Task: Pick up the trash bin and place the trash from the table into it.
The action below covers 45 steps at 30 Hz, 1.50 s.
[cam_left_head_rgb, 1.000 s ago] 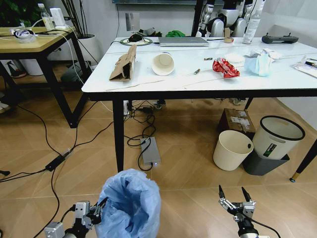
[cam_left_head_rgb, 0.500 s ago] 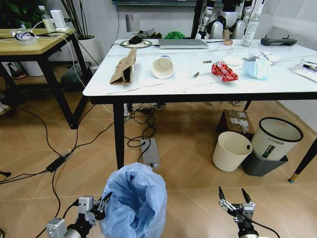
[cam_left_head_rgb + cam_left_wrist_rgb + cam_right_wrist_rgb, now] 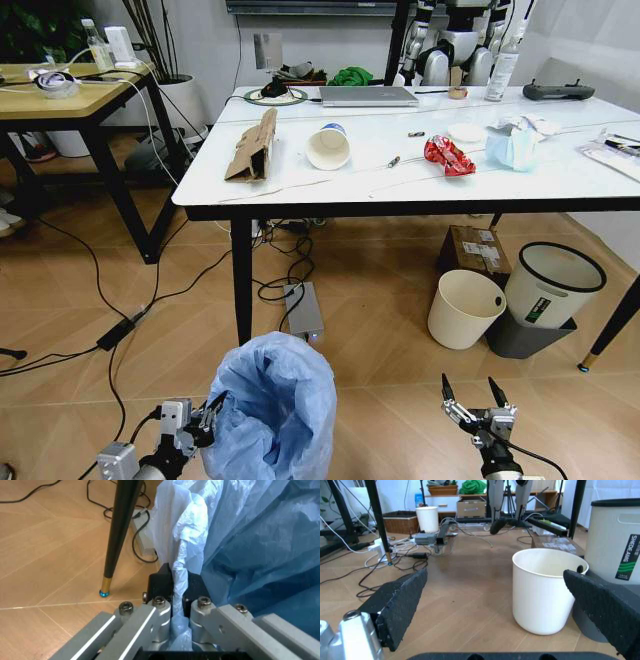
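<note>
Bin [image 3: 272,405]: crinkled light-blue liner. Table [image 3: 560,170]: white veined top, black legs. Cardboard [image 3: 254,146]: brown. Cup [image 3: 328,147]: white with blue rim. Wrapper [image 3: 447,155]: red. Mask [image 3: 508,146]: pale blue. Bucket [image 3: 466,308] beyond the right gripper [image 3: 470,386]: cream.

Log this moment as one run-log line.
left end effector: shut on bin bag rim, low near floor | right end effector: open, idle | trash: cardboard, cup, wrapper, mask on table
</note>
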{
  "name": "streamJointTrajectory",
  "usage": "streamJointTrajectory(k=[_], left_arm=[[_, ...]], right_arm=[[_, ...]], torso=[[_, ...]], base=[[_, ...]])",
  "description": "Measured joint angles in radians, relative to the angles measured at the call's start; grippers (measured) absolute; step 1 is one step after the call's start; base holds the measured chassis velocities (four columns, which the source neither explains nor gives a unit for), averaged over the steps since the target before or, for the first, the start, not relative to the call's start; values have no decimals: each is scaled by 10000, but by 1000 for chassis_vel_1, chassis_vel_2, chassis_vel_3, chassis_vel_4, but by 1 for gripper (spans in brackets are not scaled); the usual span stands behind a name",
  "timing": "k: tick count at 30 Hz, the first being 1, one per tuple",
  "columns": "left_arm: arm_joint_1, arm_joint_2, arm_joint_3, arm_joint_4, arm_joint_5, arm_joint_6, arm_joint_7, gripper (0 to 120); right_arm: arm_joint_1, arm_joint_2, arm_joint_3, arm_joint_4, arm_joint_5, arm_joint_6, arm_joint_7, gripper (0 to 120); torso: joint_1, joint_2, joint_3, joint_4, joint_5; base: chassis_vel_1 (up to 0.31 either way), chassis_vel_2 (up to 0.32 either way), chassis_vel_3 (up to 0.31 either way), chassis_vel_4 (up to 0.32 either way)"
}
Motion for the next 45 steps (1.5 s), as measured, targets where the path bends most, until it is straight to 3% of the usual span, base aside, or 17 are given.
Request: streamJointTrajectory(k=[45], left_arm=[[24,-149,95,-40,184,52,8,0]], right_arm=[[-20,-86,-30,55,64,-15,-7,100]], torso=[[647,1856,1206,0,0]], base=[[0,0,0,0]])
